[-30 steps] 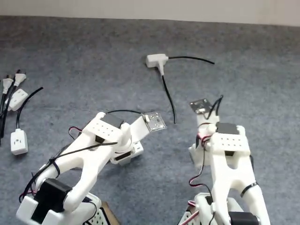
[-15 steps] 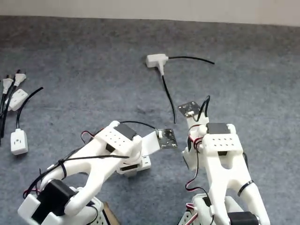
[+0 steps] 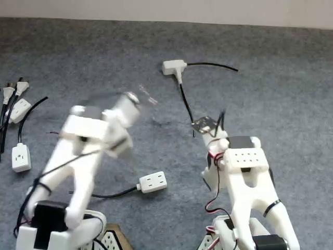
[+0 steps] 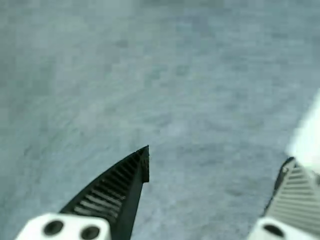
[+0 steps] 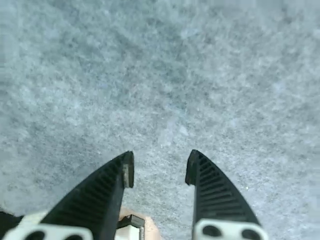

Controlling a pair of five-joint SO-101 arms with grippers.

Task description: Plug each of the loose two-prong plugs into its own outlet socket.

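A white outlet socket [image 3: 152, 182] on a black cord lies loose on the grey carpet between the two arms. At the far left lie two more white sockets [image 3: 21, 158] [image 3: 20, 109] and two loose two-prong plugs [image 3: 8, 92] [image 3: 21, 86]. At the back, a white plug-and-socket pair [image 3: 174, 66] sits joined, with black cords trailing. My left gripper [image 4: 215, 165] hangs wide open over bare carpet, left of and behind the loose socket. My right gripper [image 5: 159, 167] is open over carpet with nothing between its fingers.
The right arm [image 3: 242, 159] stands at the front right, its wrist beside the black cord [image 3: 186, 107] that runs forward from the joined pair. Open carpet lies at the back left and far right. A pale wall edge runs along the back.
The left arm has swung from the centre up and to the left, uncovering the white socket on the carpet. The right arm's wrist has shifted slightly left.
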